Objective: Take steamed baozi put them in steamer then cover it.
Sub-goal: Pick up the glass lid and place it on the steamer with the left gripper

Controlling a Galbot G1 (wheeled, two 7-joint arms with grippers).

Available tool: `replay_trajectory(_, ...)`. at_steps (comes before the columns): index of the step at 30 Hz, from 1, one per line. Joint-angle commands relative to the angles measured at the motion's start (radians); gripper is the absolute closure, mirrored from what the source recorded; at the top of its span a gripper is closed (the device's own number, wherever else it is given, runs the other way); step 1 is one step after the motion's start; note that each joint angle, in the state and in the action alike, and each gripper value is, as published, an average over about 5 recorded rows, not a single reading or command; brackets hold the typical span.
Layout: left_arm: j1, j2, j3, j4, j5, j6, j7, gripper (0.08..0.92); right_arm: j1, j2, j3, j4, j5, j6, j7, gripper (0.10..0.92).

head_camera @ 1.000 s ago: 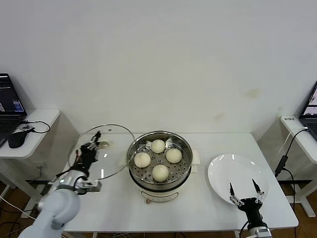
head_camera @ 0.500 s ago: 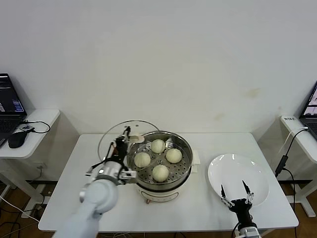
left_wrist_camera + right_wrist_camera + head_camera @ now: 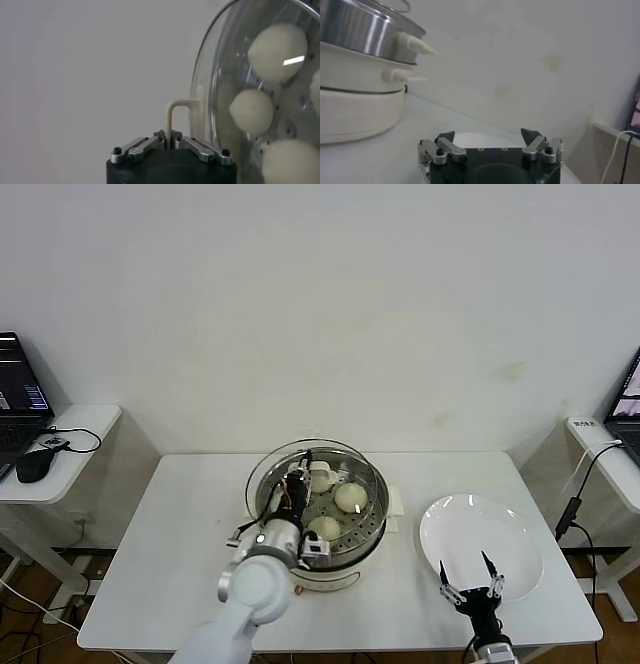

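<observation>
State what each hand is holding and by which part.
The left hand holds the glass cover by its cream-white handle, over the steamer. The right hand is open, holding nothing.

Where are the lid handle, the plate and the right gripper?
lid handle [image 3: 176,116], left wrist view, on its upright cream bar.
plate [image 3: 510,534], head view, on bare surface near its right rim.
right gripper [image 3: 469,574], head view, midway between its fingertips.
</observation>
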Motion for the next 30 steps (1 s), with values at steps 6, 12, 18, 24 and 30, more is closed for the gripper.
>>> replay_trajectory(6, 0.011, -0.058, 0.026, 0.032, 0.070, -0.014, -0.008, 0.864, -0.003, -0.002, -0.011, -0.006, -0.010, 0.004, 0.001, 0.202)
replay_trajectory(12, 0.021, -0.070, 0.022, 0.052, 0.094, -0.031, -0.021, 0.864, -0.008, -0.004, -0.015, -0.008, -0.009, 0.007, 0.001, 0.203)
replay_trajectory(18, 0.026, -0.076, 0.015, 0.069, 0.109, -0.043, -0.031, 0.864, -0.012, -0.007, -0.013, -0.011, -0.009, 0.012, 0.001, 0.202)
replay_trajectory(24, 0.021, -0.085, 0.009, 0.085, 0.113, -0.049, -0.037, 0.864, -0.014, -0.008, -0.014, -0.015, -0.008, 0.015, 0.000, 0.203)
replay_trajectory(30, 0.020, -0.090, -0.002, 0.101, 0.113, -0.055, -0.044, 0.864, -0.015, -0.011, -0.015, -0.015, -0.008, 0.015, -0.001, 0.203)
